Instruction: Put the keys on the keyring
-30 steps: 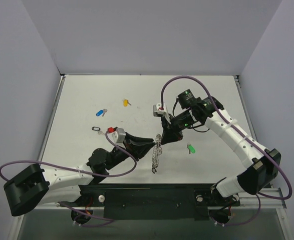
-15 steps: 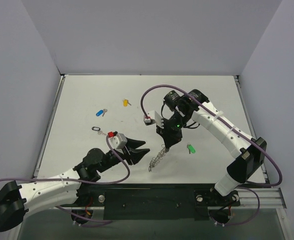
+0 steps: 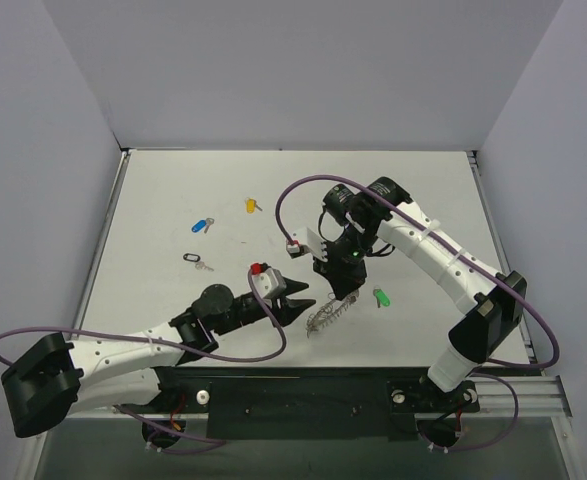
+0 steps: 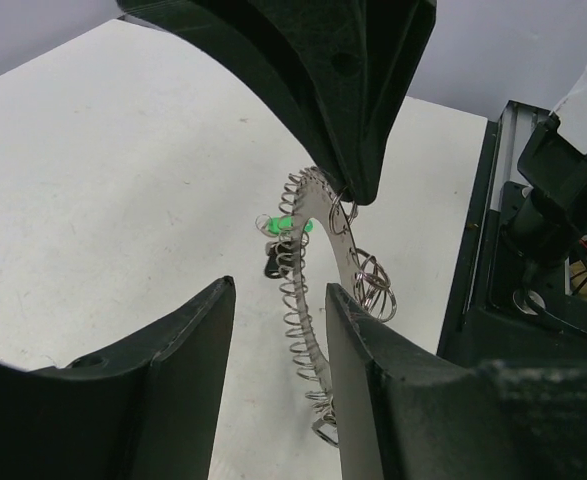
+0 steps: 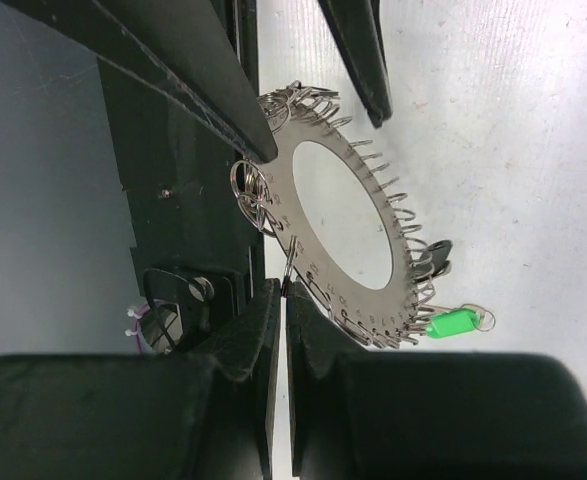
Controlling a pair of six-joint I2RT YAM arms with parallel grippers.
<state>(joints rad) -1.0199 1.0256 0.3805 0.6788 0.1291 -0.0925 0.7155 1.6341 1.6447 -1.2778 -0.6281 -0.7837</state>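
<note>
Above the table [image 3: 153, 200], the keyring [image 3: 325, 312] hangs tilted near a green key [image 3: 380, 297].

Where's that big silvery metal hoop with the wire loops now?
Top view: the silvery metal hoop is near the front middle of the table, its edge pinched by the right gripper, the open left gripper beside it.

The white table [image 3: 163, 195] carries four small keys, each lying flat and well apart from the others. A yellow-headed key [image 3: 252, 205] lies toward the far side. A blue-headed key [image 3: 202, 225] lies to its left and a little nearer. A black-headed key [image 3: 194, 260] lies nearer again, below the blue one. A green-headed key [image 3: 380, 297] lies on the right half.
</note>
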